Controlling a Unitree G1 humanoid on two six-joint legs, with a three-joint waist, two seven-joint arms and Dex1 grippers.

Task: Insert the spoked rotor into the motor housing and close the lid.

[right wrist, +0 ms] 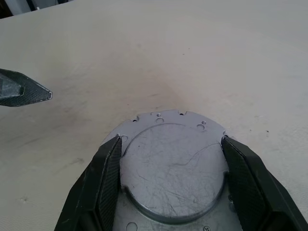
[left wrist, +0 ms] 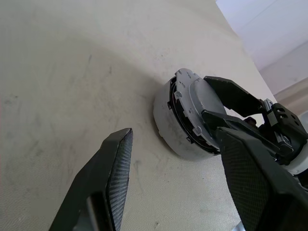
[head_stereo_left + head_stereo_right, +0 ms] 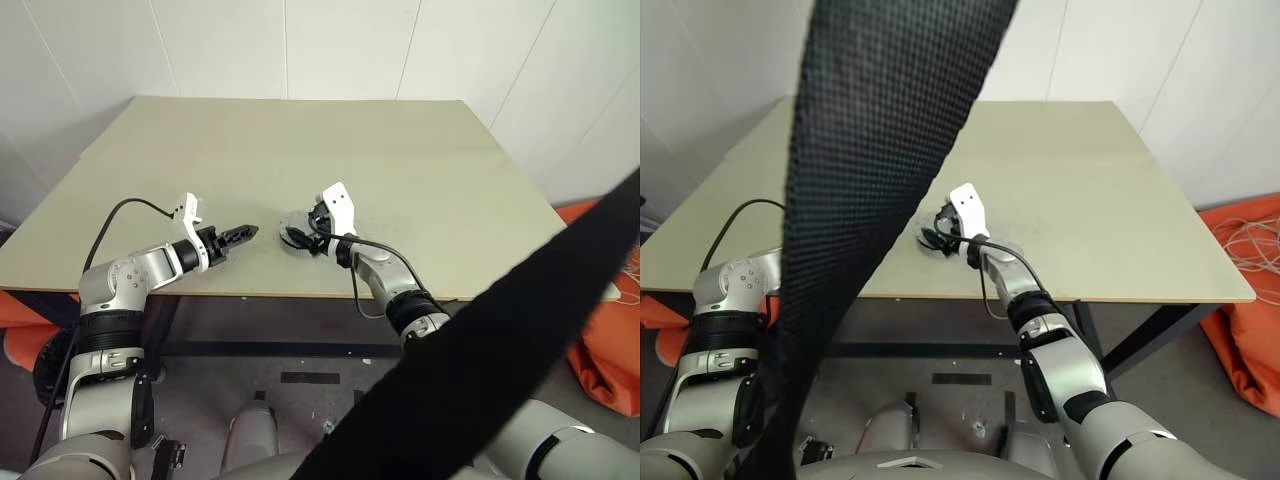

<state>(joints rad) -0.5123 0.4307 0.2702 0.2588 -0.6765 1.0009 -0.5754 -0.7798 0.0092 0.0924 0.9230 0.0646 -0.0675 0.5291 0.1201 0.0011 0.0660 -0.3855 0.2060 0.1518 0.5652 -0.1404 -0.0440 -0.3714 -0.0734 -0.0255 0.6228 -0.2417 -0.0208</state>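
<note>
The right gripper (image 1: 171,159) is reached nearly level; the lid (image 1: 173,168), seated on the housing (image 2: 166,120), is clasped. At nine o'clock, the left gripper (image 3: 238,236) is held parted, empty.

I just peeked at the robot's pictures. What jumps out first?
A round grey metal motor housing with its flat lid sits near the front edge of the beige table, and the right gripper has a black finger on each side of it. The left gripper hovers open beside it. A wide black strap hangs close before the head camera.
</note>
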